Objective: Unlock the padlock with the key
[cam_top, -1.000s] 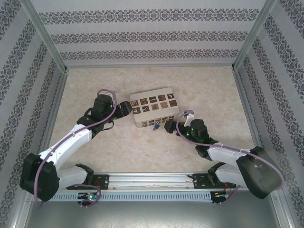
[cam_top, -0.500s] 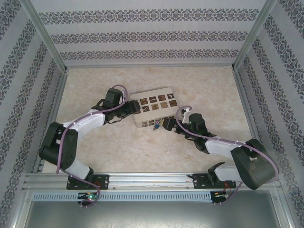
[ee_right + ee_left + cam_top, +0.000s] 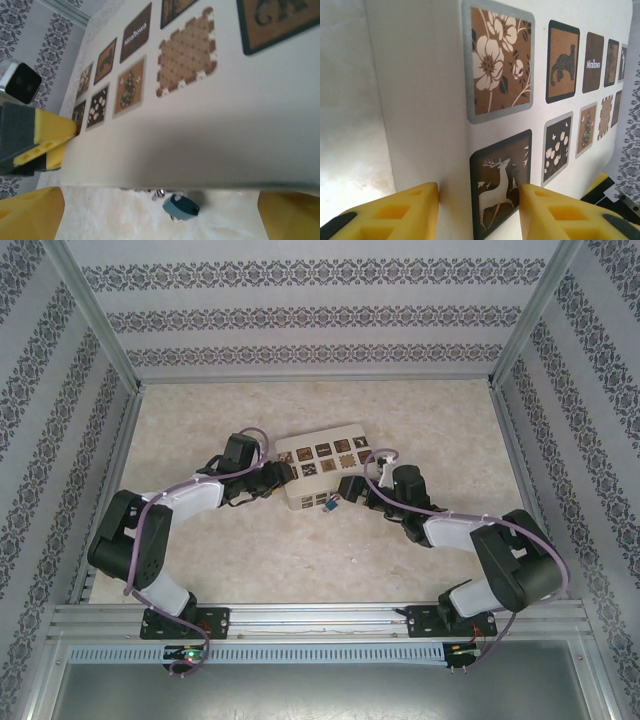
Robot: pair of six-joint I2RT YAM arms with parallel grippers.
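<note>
The tiny blue-teal padlock [image 3: 328,505] hangs at the front wall of the cream box [image 3: 322,468]. From the right wrist it hangs just under the box's edge, keyhole end toward me. My right gripper [image 3: 347,490] is open, its yellow fingers [image 3: 31,215] far apart on either side of the padlock and touching nothing. My left gripper [image 3: 479,200] straddles the box's left corner: one finger [image 3: 400,212] presses the side wall, the other rests on the deer tile [image 3: 501,182]. The key shows at the padlock's lower end.
The box [image 3: 200,125] stands mid-table with patterned tiles on its lid. Patterned walls [image 3: 320,315] enclose the pale table [image 3: 440,430] on three sides. A metal rail [image 3: 320,625] runs along the near edge by the arm bases.
My left arm has swung right to the box's left corner and its jaws have narrowed onto it. My right gripper has shifted only slightly at the box's front, by the padlock.
</note>
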